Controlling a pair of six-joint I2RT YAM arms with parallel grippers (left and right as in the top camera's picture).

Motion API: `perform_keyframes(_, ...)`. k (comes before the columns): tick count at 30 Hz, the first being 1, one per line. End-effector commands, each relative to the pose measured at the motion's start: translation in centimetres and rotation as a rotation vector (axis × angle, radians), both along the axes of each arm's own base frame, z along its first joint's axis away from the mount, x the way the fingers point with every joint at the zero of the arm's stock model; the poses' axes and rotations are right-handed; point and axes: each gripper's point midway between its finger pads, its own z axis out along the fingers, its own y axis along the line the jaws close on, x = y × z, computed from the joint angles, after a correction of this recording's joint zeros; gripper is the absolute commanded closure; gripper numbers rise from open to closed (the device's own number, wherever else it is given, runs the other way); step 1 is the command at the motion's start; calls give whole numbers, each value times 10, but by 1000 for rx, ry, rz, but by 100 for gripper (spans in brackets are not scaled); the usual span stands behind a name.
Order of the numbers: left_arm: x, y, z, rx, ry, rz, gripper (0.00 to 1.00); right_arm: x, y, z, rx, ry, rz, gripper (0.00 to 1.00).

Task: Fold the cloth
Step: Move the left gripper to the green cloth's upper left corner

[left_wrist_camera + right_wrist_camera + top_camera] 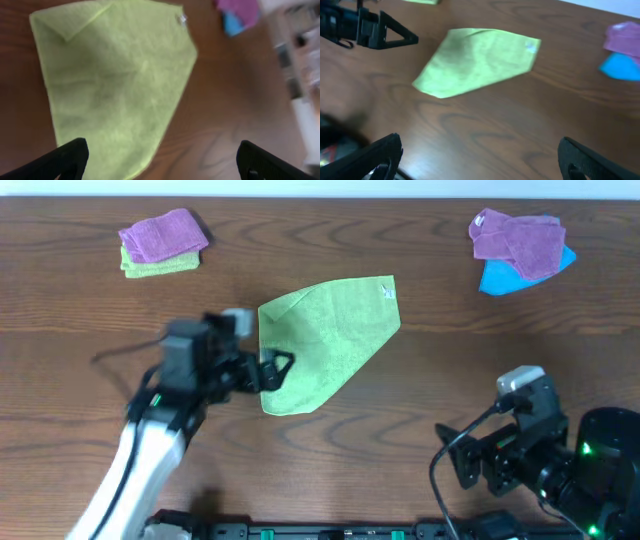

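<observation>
The desk (420, 380) carries the cloth (325, 340) at its middle, seemingly doubled, though blur leaves that unsure. The left gripper (278, 367), jaws apart at the cloth's left edge, may pinch only one layer, so the fold peels open or drags askew. The right gripper (480, 150), also spread, sits well right of the cloth. The cloth's long axis runs diagonally from near-left corner to far-right tag (386, 290), narrowing nearward.
</observation>
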Motion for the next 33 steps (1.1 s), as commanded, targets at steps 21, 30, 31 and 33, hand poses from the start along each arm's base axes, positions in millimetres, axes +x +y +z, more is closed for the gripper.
perform_keyframes(21,155,40,-61,973,-103,95,4,8,-46,-6,-199,-22,-191,1)
perform_keyframes(30,131,12,-71,1038,-88,-24,4,20,-43,-12,-213,13,-187,1)
perform_keyframes(31,131,12,-75,1040,-84,-27,4,21,-43,-12,-214,13,-186,1)
perform_keyframes(33,133,14,-85,1051,-71,-27,4,23,-42,-12,-216,14,-185,1)
